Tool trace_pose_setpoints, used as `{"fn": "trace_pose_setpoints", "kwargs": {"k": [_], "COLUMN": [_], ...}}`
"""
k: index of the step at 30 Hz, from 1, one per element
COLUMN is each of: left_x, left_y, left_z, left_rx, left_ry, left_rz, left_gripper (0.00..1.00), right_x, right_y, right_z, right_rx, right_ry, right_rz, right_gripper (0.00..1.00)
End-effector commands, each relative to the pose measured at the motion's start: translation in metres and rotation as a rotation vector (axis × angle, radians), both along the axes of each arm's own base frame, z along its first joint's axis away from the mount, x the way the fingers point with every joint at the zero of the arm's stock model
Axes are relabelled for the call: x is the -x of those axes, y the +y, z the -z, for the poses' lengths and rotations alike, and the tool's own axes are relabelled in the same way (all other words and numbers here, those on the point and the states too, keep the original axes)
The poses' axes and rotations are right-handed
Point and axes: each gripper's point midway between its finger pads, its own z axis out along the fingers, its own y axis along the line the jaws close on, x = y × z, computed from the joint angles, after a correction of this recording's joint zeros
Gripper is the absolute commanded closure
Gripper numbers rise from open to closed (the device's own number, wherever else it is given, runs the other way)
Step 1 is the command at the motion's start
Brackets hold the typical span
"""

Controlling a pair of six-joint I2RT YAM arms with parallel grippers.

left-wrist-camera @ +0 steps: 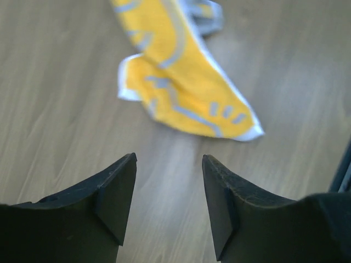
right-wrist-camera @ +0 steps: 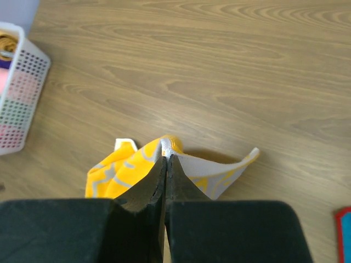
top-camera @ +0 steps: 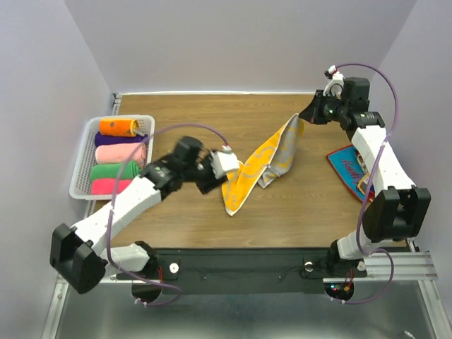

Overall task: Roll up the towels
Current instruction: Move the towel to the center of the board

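On my feed the right gripper [right-wrist-camera: 165, 159] is pinched fully together on a corner of the yellow towel [top-camera: 263, 159], holding that far end up off the table [top-camera: 212, 113]. From there the towel slopes down toward the left arm, twisted, and its near end lies on the wood. My left gripper [left-wrist-camera: 169, 164] hovers just short of that near end, jaws partly apart with nothing between them (the towel's tip lies beyond the fingertips, not touching). Rolled towels [top-camera: 120, 152] fill the basket [top-camera: 80, 169] at far left. A blue item with a red border [top-camera: 345, 164] lies flat beneath the right arm.
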Motion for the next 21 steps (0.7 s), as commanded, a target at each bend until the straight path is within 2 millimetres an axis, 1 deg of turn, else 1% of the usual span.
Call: {"fn": "trace_pose_setpoints", "kwargs": {"k": [1,2,4,5,10,12,17,21], "left_x": [0.037,0.057,0.072,0.085,0.096,0.097,0.092,0.086], "left_y": [-0.027,-0.041,-0.051,-0.061,-0.085,-0.09,-0.09,-0.092], "left_z": [0.047,0.067,0.082,0.093,0.11,0.121,0.146,0.151], "left_rx": [-0.235,-0.279,-0.323,-0.34,-0.362,-0.391,-0.458,-0.475], "left_ry": [-0.055,-0.025,-0.018,0.002,0.017,0.037,0.062,0.03], "left_rz": [0.229,0.305,0.354,0.385,0.4,0.403,0.4,0.406], "left_gripper": [0.39,0.39,0.37,0.35,0.35,0.37,0.39,0.39], "right_x": [-0.012,-0.013,-0.012,-0.013,-0.014,-0.014,-0.016,-0.016], "right_y": [-0.018,-0.021,-0.021,-0.022,-0.022,-0.022,-0.023,-0.023], "right_z": [-0.004,-0.003,0.001,0.001,0.003,0.005,0.008,0.01], "right_rx": [0.085,0.094,0.098,0.099,0.106,0.108,0.114,0.123], "right_ry": [-0.063,-0.06,-0.054,-0.052,-0.049,-0.043,-0.036,-0.038], "right_rz": [0.067,0.083,0.084,0.09,0.084,0.081,0.078,0.074], "right_gripper": [0.99,0.99,0.99,0.99,0.99,0.99,0.99,0.99]}}
